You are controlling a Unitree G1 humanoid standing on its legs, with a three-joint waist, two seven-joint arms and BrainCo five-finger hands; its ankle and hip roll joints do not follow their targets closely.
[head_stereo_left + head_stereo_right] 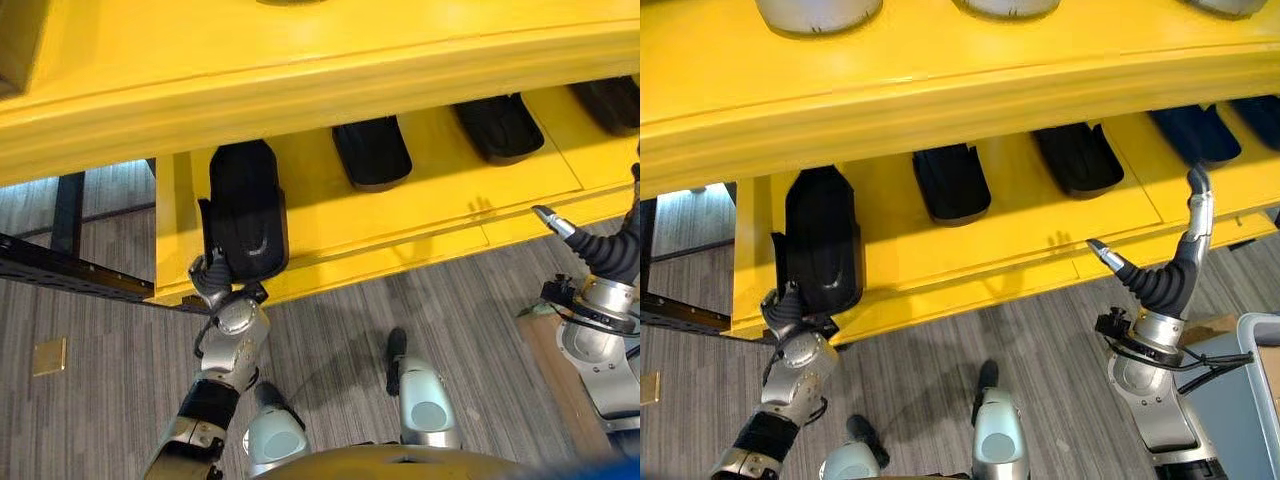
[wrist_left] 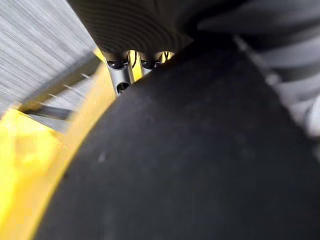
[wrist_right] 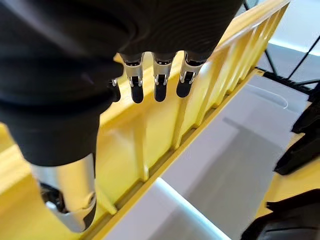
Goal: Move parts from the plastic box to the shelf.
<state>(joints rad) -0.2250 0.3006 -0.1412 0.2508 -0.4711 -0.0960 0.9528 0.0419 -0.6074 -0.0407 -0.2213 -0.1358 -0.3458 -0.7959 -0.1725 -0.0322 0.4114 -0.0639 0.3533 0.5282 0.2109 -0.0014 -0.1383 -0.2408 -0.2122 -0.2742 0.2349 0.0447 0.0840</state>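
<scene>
Shelf (image 1: 440, 215) yellow, over grey carpet (image 1: 100, 290); left hand (image 1: 215, 280) fingers grip black part (image 1: 245, 215) (right hand (image 1: 1165, 280) fingers spread, empty).

I can't read any text, label, number or sign here. The yellow shelf (image 1: 330, 90) looks plain on its beams and boards, and the black parts (image 1: 952, 185) lying on it carry no lettering I can make out. The part at my left hand (image 1: 212, 276) has a pale curved mark, possibly just a glint rather than print. From my left wrist camera the dark surface looks blank.
</scene>
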